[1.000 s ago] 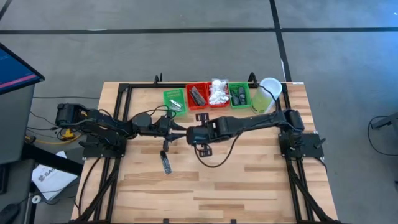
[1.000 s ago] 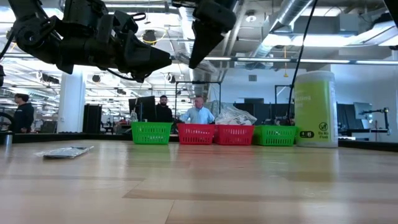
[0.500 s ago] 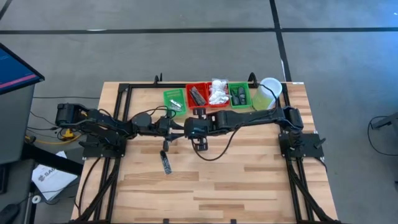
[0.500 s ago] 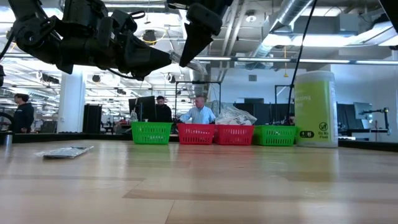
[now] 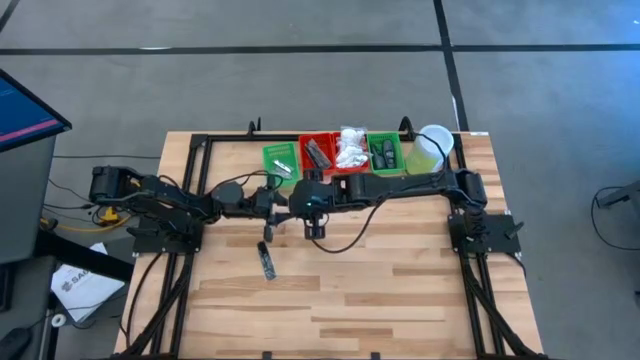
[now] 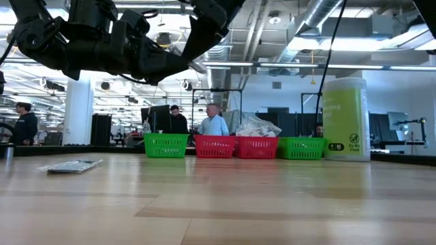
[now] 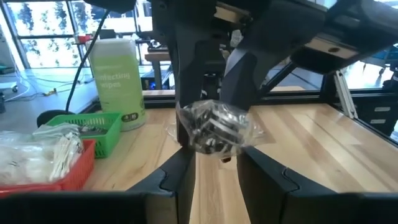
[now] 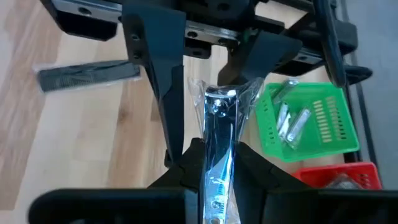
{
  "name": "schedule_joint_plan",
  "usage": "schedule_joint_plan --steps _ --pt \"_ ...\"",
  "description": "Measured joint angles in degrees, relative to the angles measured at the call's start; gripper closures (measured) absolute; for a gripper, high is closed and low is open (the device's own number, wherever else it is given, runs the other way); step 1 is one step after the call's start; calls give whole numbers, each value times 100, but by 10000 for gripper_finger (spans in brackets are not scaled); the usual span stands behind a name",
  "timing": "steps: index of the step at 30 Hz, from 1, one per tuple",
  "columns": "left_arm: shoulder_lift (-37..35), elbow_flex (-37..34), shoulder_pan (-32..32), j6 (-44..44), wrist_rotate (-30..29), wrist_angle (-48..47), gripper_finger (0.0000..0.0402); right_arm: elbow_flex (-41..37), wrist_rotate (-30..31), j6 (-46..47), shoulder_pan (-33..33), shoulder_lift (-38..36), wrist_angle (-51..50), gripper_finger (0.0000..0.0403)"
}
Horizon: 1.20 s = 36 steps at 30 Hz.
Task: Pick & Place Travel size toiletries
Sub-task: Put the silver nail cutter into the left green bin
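Observation:
A small silver piece in clear wrap point(image 8: 219, 124) hangs above the table's middle, with my right gripper point(image 8: 219, 158) shut on it. Its free end point(image 7: 214, 127) reaches between the fingers of my left gripper point(image 7: 217, 152), which points level and stands open around it. In the high view the two grippers meet tip to tip, left point(image 5: 280, 201) and right point(image 5: 294, 199). A black narrow piece in clear wrap point(image 5: 266, 262) lies flat on the table, nearer the front than the grippers. My right gripper pinches the silver piece by its two long edges point(image 8: 219, 149) between its two fingers. The fingers slant down from the table's right and lie along the piece. It sticks out past the fingertips, clear of the table. My left gripper: the wrap's flared end point(image 8: 224, 86) lies between its fingers; whether they touch it I cannot tell.
Four small trays stand in a row at the far edge: green point(image 5: 281, 160) with silver pieces, red point(image 5: 318, 150), red with white packets point(image 5: 350, 150), green point(image 5: 385, 152). A tall pale green cylinder point(image 5: 428, 152) stands to their right. People show in the room beyond the table.
My right gripper has gone toward the table's left edge and a little toward the far edge, up to my left gripper, and has tipped as it went. Its tip, apart from the left fingers a second ago, now overlaps them.

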Motion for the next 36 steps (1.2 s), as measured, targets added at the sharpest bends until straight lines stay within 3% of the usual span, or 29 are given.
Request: schedule_joint_plan --steps 32,36 --pt "2 -9 0 317 -6 210 293 -11 -491 289 -21 24 -409 358" --pt "2 -9 2 319 2 210 310 -13 -490 289 -21 24 -383 358"
